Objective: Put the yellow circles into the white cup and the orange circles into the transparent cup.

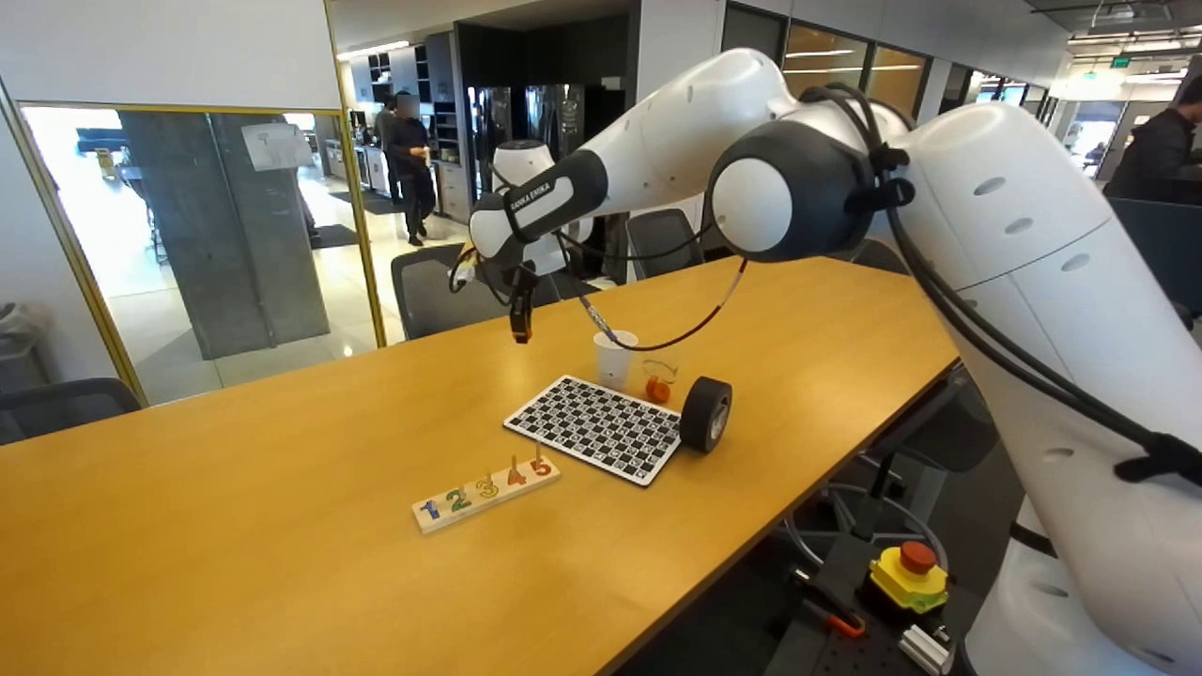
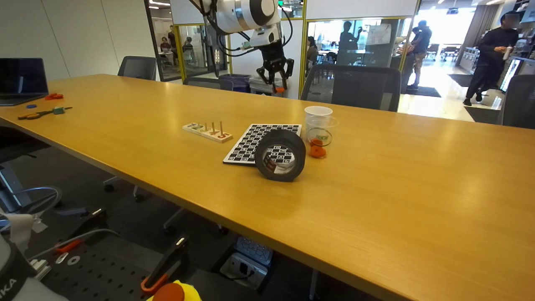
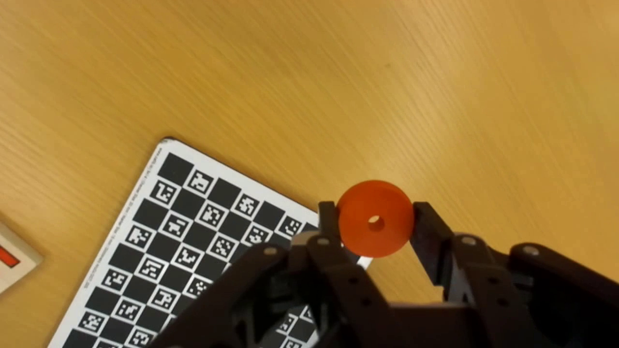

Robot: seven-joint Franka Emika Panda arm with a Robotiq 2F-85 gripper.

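Task piece: an orange circle (image 3: 375, 200) with a hole through its middle, pinched between the jaws of my gripper (image 2: 279, 87). On the wrist view the jaws bear on its rim at 9 and 3 o'clock, apart only by the circle's own width. Its flat face is turned to my camera; the body of the gripper comes in from 6 o'clock. I have the grip up off the table (image 2: 397, 200).

Outward from the circle, wrist view: the checkered board (image 3: 193, 251) lies below it toward 8 o'clock, one edge running behind the piece. A corner of the number peg board (image 3: 24, 263) shows near 9 o'clock, at the border of that view.

Cups: in an exterior view the white cup (image 1: 615, 361) stands upright toward 4 o'clock from the gripper, with the transparent cup (image 1: 661, 372) just beside it, farther along nearly the same line. I cannot tell whether the two touch. More orange circles (image 2: 317, 151) lie low in the transparent cup, seen in both exterior views.

A roll of black tape (image 1: 693, 414) stands on edge toward 4 o'clock from the transparent cup, at a corner of the checkered board.
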